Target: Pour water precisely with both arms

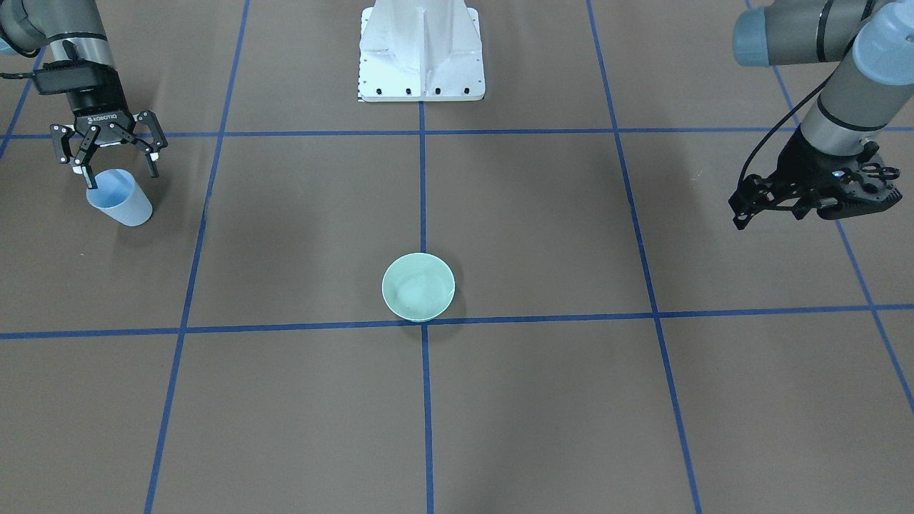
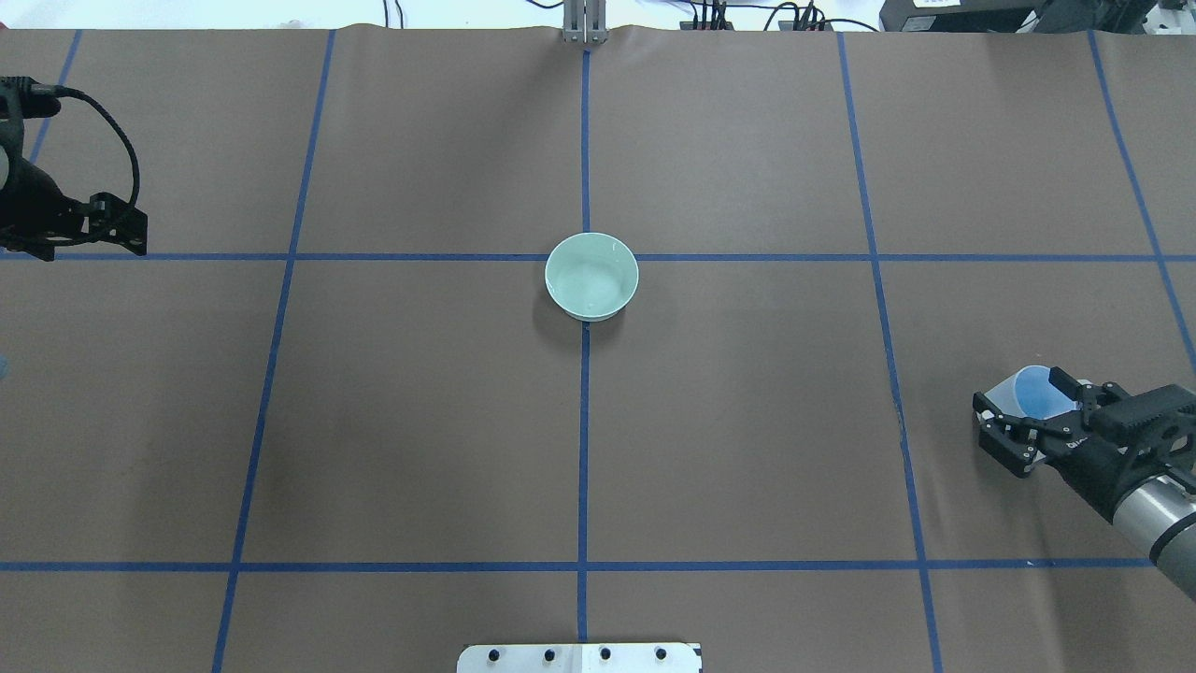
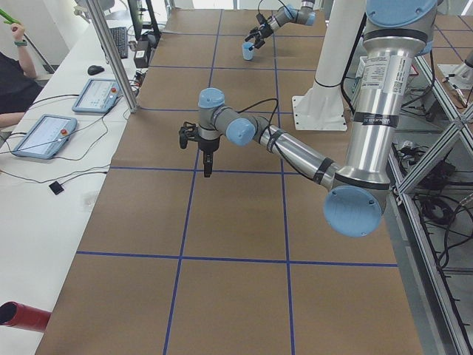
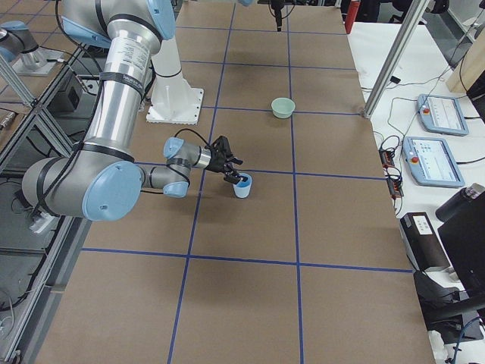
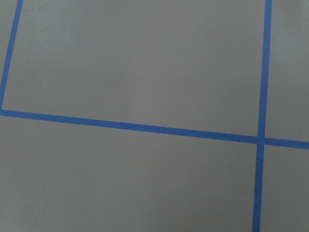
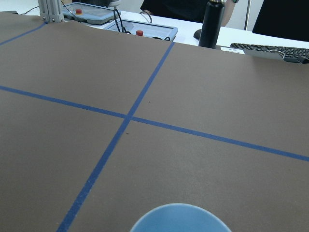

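Cup [image 1: 125, 203]: stood well to bowl's [image 1: 418, 286] right; likely light, thin-walled, spill-prone, so grip mid-wall.
Right gripper [image 1: 120, 175]: gaped wide over cup's rim, holding nothing.
Left gripper [image 1: 741, 210]: looked closed, empty.

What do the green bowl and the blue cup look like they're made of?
The bowl looks like glazed ceramic: pale green, glossy, with light glints on its inner wall. The cup is probably plastic: light blue, matte, thin rim, no glints. Neither is certain.

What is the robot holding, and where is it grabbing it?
Nothing yet. The right gripper is open around the rim of the blue cup, not clamped; the left gripper is empty.
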Available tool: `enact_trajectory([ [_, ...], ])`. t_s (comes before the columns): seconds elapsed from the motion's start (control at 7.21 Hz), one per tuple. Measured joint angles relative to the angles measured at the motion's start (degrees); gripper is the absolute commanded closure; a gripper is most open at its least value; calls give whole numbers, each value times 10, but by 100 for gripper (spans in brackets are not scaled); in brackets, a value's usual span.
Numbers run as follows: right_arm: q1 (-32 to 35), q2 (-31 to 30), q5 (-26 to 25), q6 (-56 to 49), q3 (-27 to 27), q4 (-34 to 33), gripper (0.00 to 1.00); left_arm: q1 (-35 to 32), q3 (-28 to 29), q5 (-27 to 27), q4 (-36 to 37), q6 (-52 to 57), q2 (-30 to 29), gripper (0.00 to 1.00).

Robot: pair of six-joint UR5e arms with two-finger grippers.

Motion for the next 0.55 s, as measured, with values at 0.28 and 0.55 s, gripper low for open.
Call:
enact_trajectory([
  [0.28, 47, 0, 55, -28, 12, -1, 1, 2, 1, 0, 0, -2, -2, 0],
  [0.55, 156, 12, 196, -58, 26, -15, 1, 4, 2, 0, -1, -4, -13, 0],
])
